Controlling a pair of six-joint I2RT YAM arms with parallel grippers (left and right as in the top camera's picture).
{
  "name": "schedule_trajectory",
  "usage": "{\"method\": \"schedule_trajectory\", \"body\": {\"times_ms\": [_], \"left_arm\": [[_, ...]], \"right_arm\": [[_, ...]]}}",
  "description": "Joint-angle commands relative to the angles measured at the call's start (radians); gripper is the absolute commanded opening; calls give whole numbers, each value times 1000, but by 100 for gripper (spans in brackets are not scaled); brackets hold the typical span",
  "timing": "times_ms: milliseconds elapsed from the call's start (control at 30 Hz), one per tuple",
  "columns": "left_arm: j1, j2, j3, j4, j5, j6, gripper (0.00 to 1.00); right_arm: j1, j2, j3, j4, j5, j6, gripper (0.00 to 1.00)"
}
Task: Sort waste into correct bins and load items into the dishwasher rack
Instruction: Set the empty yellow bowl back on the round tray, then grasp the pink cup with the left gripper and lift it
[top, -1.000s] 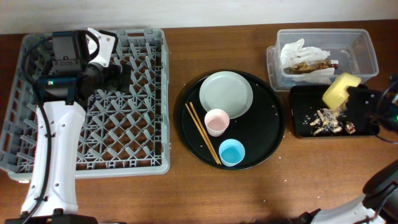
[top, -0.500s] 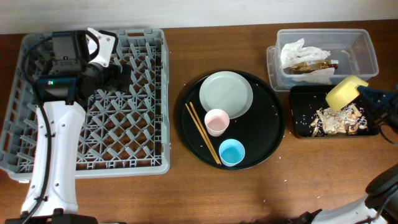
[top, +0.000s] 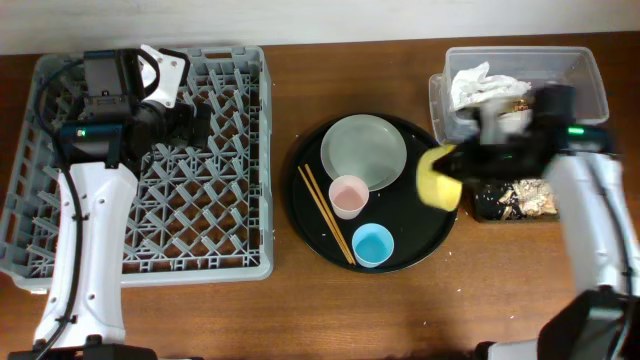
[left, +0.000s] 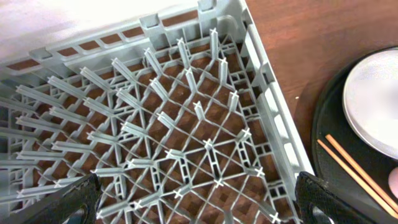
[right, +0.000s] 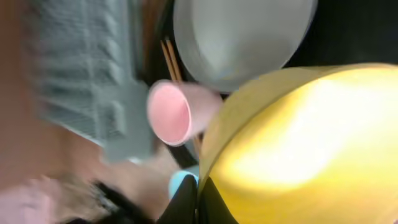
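Note:
My right gripper (top: 460, 166) is shut on the rim of the yellow bowl (top: 437, 180) and holds it tilted over the right edge of the round black tray (top: 425, 235). In the right wrist view the fingers (right: 199, 194) pinch the bowl (right: 311, 137). On that tray lie the pale plate (top: 363, 152), pink cup (top: 348, 195), blue cup (top: 372, 244) and chopsticks (top: 325, 212). Tan food scraps (top: 525, 198) lie in the shallow black tray (top: 485, 208). The napkin (top: 478, 82) lies in the clear tub (top: 590, 75). My left gripper (top: 200, 120) is open over the grey rack (top: 200, 268).
The left wrist view looks down on the rack's pegs (left: 186, 124), with the plate (left: 376, 99) and chopsticks (left: 357, 174) at its right edge. The right wrist view is blurred and shows the pink cup (right: 171, 112) and plate (right: 242, 34) below the bowl.
My right arm has swung left from over the shallow black tray to over the round tray, carrying the yellow bowl. More scraps lie in the shallow tray. The left arm has not moved.

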Motion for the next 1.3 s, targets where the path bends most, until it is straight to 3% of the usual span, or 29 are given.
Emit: {"method": "schedule_trajectory", "body": {"times_ms": [0, 100, 300, 333, 367, 433, 500, 600, 667, 700, 767, 867, 900, 933, 1033, 1200, 1233, 1267], "left_arm": [[-2, 6, 14, -1, 1, -10, 99], [-2, 6, 14, -1, 1, -10, 99], [-2, 6, 14, -1, 1, -10, 99], [-2, 6, 14, -1, 0, -10, 99], [-2, 6, 14, -1, 1, -10, 100], [-2, 6, 14, -1, 1, -10, 99], [-3, 6, 14, -2, 26, -10, 99], [-3, 6, 14, -8, 46, -11, 100], [-3, 6, 14, -16, 198, -11, 99], [-9, 10, 14, -16, 320, -11, 99], [-67, 35, 14, -23, 402, -66, 99], [-171, 99, 13, -28, 401, -111, 91], [-221, 138, 13, -25, 401, -119, 78], [-248, 161, 13, -23, 401, -131, 74], [-348, 270, 13, -11, 288, -320, 70], [-479, 402, 14, 26, 125, -485, 71], [-496, 423, 14, 25, 123, -489, 67], [-513, 436, 14, 25, 122, -492, 56]], "right_arm": [[250, 38, -1, 3, 557, 221, 4], [374, 72, -1, 11, 687, 315, 4], [423, 215, -1, 95, 709, 317, 4], [422, 234, -1, 97, 708, 317, 14], [422, 237, -1, 98, 703, 317, 30], [417, 227, 32, 95, 649, 317, 41], [390, 212, 135, 19, 643, 314, 43], [294, 205, 442, -207, 636, 278, 45], [235, 205, 609, -300, 636, 225, 49], [213, 205, 651, -320, 636, 210, 52], [177, 206, 670, -335, 606, 208, 58], [180, 207, 670, -340, 596, 203, 59], [180, 207, 669, -340, 599, 200, 59], [180, 207, 669, -341, 600, 200, 59], [180, 207, 669, -349, 602, 200, 62], [180, 207, 669, -364, 602, 200, 62], [180, 207, 669, -366, 602, 200, 63], [180, 207, 669, -366, 602, 200, 63]]}}
